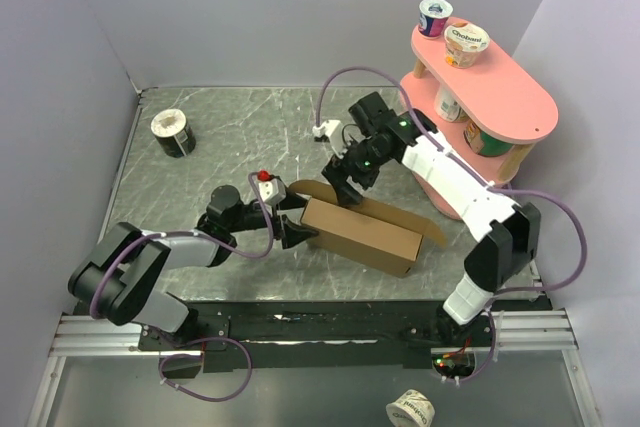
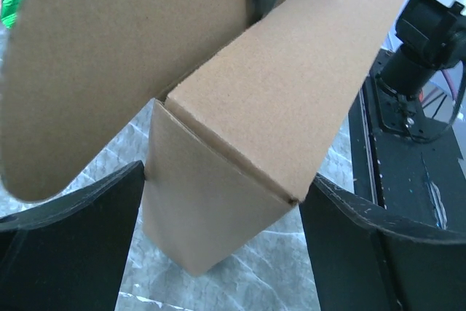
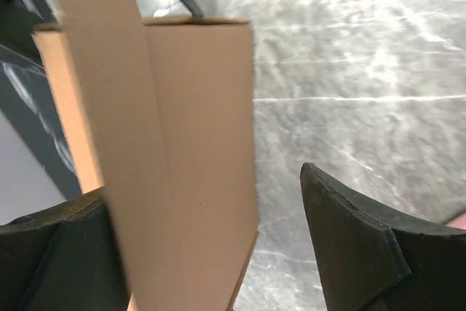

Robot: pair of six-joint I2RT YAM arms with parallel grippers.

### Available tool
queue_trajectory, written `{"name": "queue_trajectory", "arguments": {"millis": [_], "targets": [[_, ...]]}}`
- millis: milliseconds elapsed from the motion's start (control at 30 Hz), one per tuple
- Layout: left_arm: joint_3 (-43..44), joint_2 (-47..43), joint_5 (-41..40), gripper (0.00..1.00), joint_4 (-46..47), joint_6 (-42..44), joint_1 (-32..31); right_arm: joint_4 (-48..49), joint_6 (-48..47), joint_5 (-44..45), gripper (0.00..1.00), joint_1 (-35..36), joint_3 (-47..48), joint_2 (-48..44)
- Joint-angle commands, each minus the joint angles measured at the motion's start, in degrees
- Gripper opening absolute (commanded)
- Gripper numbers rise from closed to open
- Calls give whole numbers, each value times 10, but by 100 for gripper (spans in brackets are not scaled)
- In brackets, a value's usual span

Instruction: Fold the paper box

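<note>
Left tool (image 2: 226, 174) astride paper box (image 2: 291, 78) end

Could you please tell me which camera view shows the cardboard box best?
The top external view: it shows the whole cardboard box, with one long flap open behind it. The left wrist view shows only one end, close up; the right wrist view shows only a cropped side.

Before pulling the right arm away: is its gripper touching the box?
Cannot tell. Right wrist view: one finger stands clear of the box, marble between; the flap hides where the other finger ends.
</note>
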Motion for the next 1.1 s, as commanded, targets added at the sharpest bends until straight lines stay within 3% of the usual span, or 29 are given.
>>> {"name": "queue_trajectory", "arguments": {"millis": [0,167,233,300,567,800,1067], "targets": [[30,13,8,79,17,-20,2,70,51,-17,86,7,-2,-62],[56,22,17,79,-35,-13,3,66,46,-86,89,7,-1,-64],[56,24,15,79,-33,-12,4,57,41,-75,98,11,-16,-57],[55,24,13,79,-31,-12,5,65,31,-48,100,14,-38,-62],[65,33,4,74,-45,-36,10,137,20,40,100,74,-139,-126],[63,39,-2,73,-39,-46,11,144,26,54,99,95,-183,-139],[48,30,-8,75,-37,-34,11,159,19,56,87,99,-207,-123]]}}
